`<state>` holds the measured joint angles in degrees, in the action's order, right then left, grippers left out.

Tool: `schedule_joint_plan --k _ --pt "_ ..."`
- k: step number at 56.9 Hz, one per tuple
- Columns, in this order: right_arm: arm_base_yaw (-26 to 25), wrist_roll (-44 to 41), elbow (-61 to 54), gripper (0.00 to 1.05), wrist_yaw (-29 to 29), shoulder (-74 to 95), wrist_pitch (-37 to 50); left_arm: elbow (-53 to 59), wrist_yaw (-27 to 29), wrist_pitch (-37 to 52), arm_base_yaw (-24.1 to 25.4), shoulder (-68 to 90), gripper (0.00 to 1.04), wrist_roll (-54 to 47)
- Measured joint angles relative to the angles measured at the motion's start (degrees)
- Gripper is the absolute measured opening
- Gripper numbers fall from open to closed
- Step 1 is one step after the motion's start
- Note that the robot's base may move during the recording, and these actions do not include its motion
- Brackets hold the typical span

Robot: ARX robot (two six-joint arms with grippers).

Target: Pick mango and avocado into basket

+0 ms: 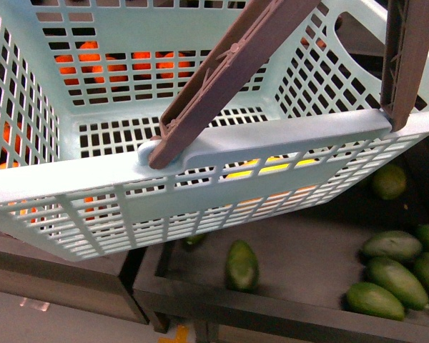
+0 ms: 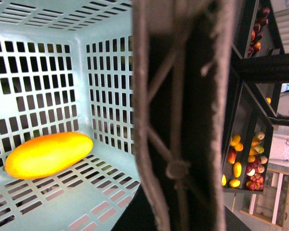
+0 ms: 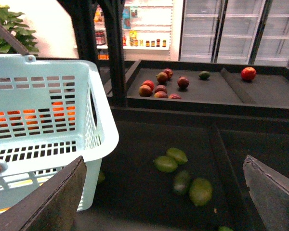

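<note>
As the right wrist view shows, your right pincer (image 3: 164,157) stands wide open, its dark fingers (image 3: 62,192) far apart and holding nothing. Your left pincer is closed on a blurred grey-brown swing handle (image 2: 183,115) that runs up the middle of the left wrist view. The light turquoise slotted plastic basket (image 1: 272,136) hangs tilted over the near edge of a dark produce tray (image 1: 307,243). To the basket's right the tray floor lies open. Inside the basket, the smooth yellow elongated mango (image 2: 48,154) lies on its side on the slotted floor, near a wall. The dark green oval avocado (image 1: 241,264) lies outside on the tray floor, just below the basket's near wall and apart from the green fruits (image 1: 393,275) at right.
</note>
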<state>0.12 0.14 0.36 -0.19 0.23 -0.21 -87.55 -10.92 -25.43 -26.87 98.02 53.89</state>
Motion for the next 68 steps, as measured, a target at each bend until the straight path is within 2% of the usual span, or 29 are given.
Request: schedule_joint_plan --k 11,22,27,29,32,37,46,50,54,68 --pt "-0.1 0.0 0.0 0.97 0.0 0.0 0.0 0.0 1.5 0.0 1.1 0.0 0.05 -0.7" --pt "-0.1 0.0 0.0 0.97 0.2 0.1 -0.1 0.0 0.2 0.0 0.3 0.0 0.05 -0.4" --pt "0.9 8.1 7.2 0.97 11.2 10.4 -15.1 0.0 0.0 0.0 0.1 0.0 0.05 -0.3" --pt "-0.5 10.9 9.7 0.97 12.9 15.9 -18.7 0.0 -0.1 0.0 0.1 0.0 0.05 -0.2" --pt "-2.7 13.0 11.2 0.97 13.3 21.4 -19.2 0.0 -0.3 0.0 0.0 0.0 0.05 0.0" --pt "-7.8 15.5 12.3 0.97 10.6 32.0 -13.4 0.0 -0.9 0.0 -0.3 0.0 0.05 0.1" --pt "-15.0 17.3 14.1 0.97 7.4 49.8 2.2 0.0 -0.3 0.0 -0.2 0.0 0.05 0.3" --pt "-18.1 19.6 16.8 0.97 5.6 65.2 13.2 0.0 0.4 0.0 -0.1 0.0 0.05 -0.1" --pt "-18.7 22.0 19.6 0.97 4.5 77.8 20.3 0.0 0.4 0.0 0.1 0.0 0.05 0.0" --pt "-19.4 30.8 27.4 0.97 4.4 101.8 29.6 0.0 -0.2 0.0 0.0 0.0 0.05 0.0"
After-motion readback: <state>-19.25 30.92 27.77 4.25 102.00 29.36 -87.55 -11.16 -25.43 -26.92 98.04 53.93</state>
